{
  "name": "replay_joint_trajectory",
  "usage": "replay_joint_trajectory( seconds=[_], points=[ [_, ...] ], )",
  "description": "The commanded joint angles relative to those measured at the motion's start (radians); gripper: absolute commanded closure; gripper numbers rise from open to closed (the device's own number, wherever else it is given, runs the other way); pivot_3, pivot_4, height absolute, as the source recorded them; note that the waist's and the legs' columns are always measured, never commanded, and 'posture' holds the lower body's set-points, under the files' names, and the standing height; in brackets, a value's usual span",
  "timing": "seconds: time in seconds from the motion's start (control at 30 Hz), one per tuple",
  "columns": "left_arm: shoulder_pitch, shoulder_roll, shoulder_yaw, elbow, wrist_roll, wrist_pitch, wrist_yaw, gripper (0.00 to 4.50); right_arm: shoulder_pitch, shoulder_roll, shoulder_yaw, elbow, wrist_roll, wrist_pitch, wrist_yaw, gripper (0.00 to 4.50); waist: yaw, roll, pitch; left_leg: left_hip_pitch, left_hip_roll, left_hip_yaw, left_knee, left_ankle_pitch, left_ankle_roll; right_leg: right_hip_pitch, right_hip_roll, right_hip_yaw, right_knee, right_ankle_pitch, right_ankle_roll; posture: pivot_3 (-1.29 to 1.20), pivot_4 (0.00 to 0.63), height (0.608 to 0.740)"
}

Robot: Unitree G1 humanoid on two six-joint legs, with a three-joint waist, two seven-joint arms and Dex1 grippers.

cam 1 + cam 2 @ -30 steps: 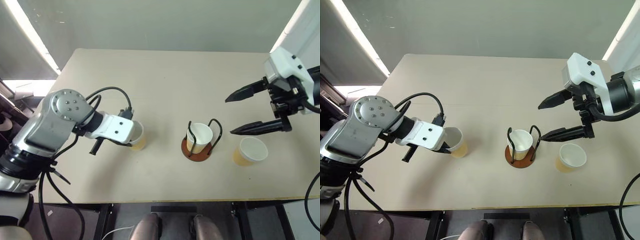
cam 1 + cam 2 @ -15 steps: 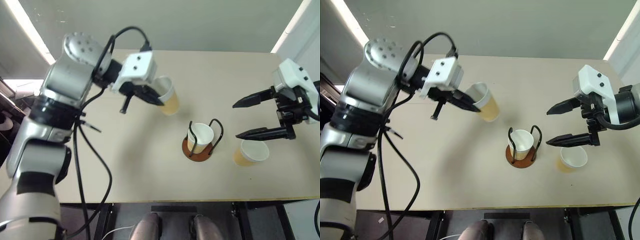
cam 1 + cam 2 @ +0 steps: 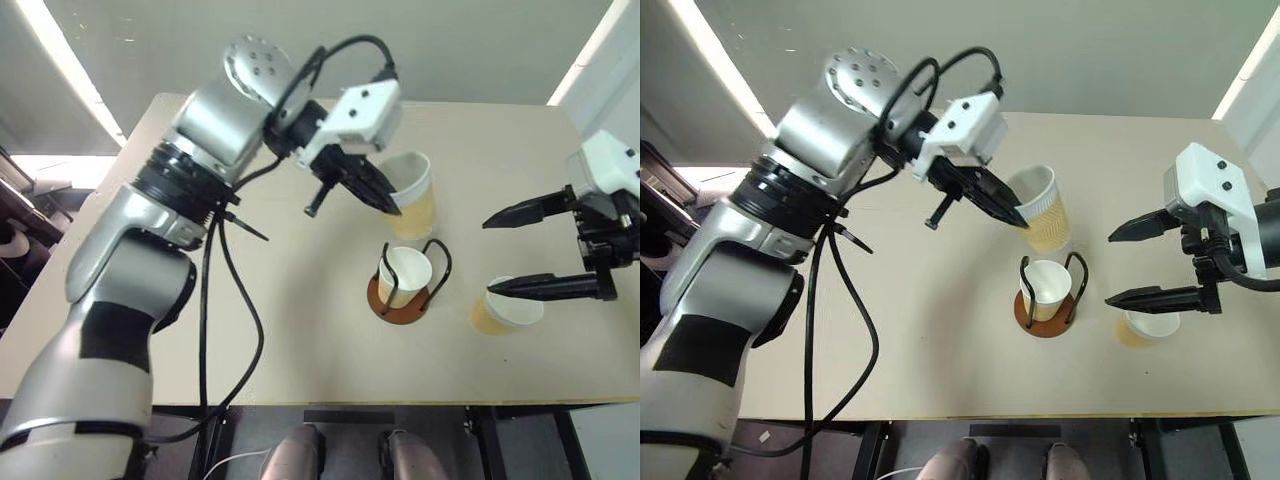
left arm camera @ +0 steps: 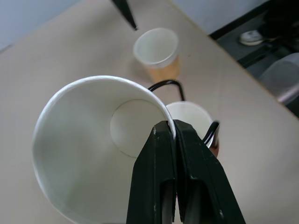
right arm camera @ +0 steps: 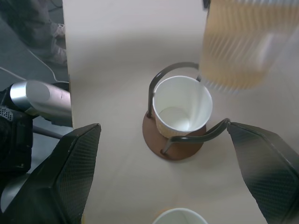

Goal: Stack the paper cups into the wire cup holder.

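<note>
Left claw (image 3: pixel 392 208) is pinched tight on the rim of a paper cup (image 3: pixel 411 196), one black finger inside the white wall and one outside, so that the held cup hangs in the air, tilted, above and just behind the wire cup holder (image 3: pixel 403 291); from the left wrist the two fingers (image 4: pixel 159 172) show pressed together over the rolled rim, with the cup's white inside and round bottom open to view; right claw (image 3: pixel 505 253) stands wide, holding nothing, its two black fingers well apart, the lower one reaching over the rim of another cup at the right.

Largest of all is the pale beige tabletop (image 3: pixel 280 330), which carries everything; the left arm, silver and white with black cables looping off it, reaches in across the tabletop from the left toward the middle; the right arm's white wrist housing comes in from the right edge.

Near the middle of the tabletop stands the wire cup holder, a round reddish-brown disc with two thin black wire loops rising from it; a second paper cup (image 3: pixel 401 275) sits upright inside it, between the loops, mouth up and white inside.

A third paper cup (image 3: pixel 504 309) stands upright on the tabletop just to the right of the holder, apart from it, tan-yellow outside, under the right claw's lower finger; whether that finger touches the cup cannot be told.
</note>
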Motion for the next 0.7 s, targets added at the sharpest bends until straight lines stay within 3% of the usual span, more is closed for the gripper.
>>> replay_joint_trajectory(
  seconds=[0.03, 0.33, 0.7],
  points=[
    [-0.045, 0.008, -0.032, -0.014, -0.044, -0.043, -0.033, 4.46, 0.02, -0.038, -0.074, -0.016, 0.022, 0.005, -0.019, 0.0, -0.001, 0.0, 0.0, 0.0, 0.0, 0.0, 0.0, 0.0, 0.0, 0.0, 0.0, 0.0, 0.0, 0.0, 0.001, 0.0, 0.15, 0.74],
    [-0.048, 0.039, -0.133, -0.032, -0.076, -0.096, -0.033, 4.46, 0.082, -0.098, -0.16, -0.001, 0.029, -0.005, -0.026, 0.0, 0.006, 0.0, 0.0, -0.001, 0.0, 0.0, 0.002, 0.0, 0.0, 0.0, 0.0, 0.0, 0.0, 0.0, 0.002, 0.0, 0.15, 0.74],
    [-0.052, 0.023, -0.174, -0.053, -0.094, -0.113, -0.033, 4.46, 0.104, -0.149, -0.213, 0.024, 0.027, -0.015, -0.036, 0.0, 0.011, 0.0, 0.0, -0.001, -0.001, 0.001, 0.008, -0.001, 0.002, 0.0, 0.0, 0.0, 0.0, 0.0, 0.003, 0.0, 0.15, 0.74]
  ],
)
